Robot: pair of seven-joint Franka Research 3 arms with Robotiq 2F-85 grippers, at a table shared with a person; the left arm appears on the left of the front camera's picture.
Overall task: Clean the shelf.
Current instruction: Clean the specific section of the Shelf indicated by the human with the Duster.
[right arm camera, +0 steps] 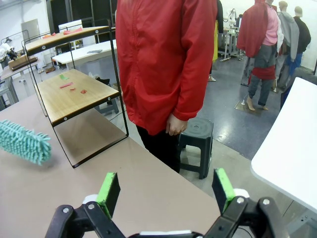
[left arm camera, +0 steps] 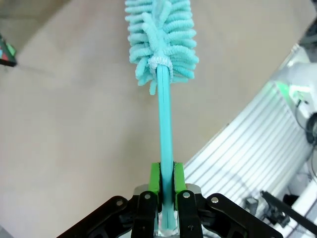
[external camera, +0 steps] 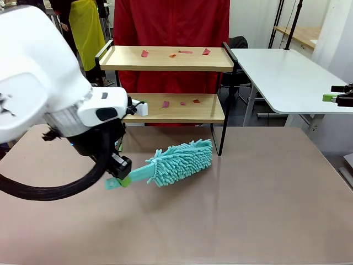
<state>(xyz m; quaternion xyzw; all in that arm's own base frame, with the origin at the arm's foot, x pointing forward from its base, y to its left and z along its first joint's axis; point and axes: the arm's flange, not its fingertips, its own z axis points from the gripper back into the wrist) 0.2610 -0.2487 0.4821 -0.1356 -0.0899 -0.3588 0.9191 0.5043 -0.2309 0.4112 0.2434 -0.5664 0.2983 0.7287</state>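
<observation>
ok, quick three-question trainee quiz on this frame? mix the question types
1. What is the left gripper shut on?
A. a sponge
B. the teal duster, by its handle
C. a folded cloth
2. True or false: red scraps lie on both boards of the shelf.
3. Fill in: the right gripper has its jaws ____ with nothing between them.

Key: 1 B; 2 true; 3 open.

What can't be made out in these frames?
Front view: red scraps on the shelf too small to identify; the left arm hides the lower board's left end.
Left wrist view: duster tip cut off by top edge.
Front view: right gripper cut by right edge.
</observation>
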